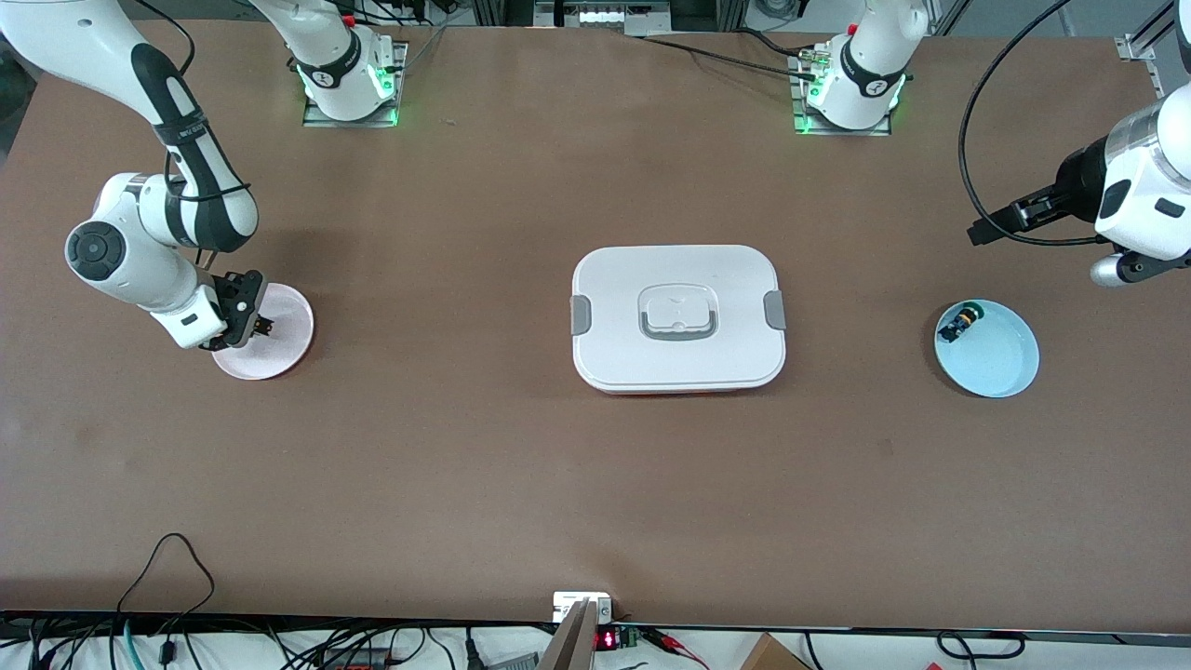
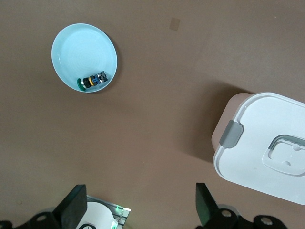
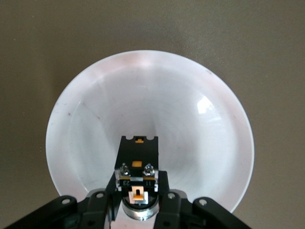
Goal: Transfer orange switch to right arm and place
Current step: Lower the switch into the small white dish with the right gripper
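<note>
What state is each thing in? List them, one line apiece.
right gripper: shut on the orange switch, low over the pink plate.
orange switch: held in the right gripper, not yet released.
pink plate: upright on the table, nothing lying in it.
left gripper: open, holding nothing; its arm waits.
blue plate: holds the green switch.
green switch: lying on its side by the rim.
white box: lid on.
</note>
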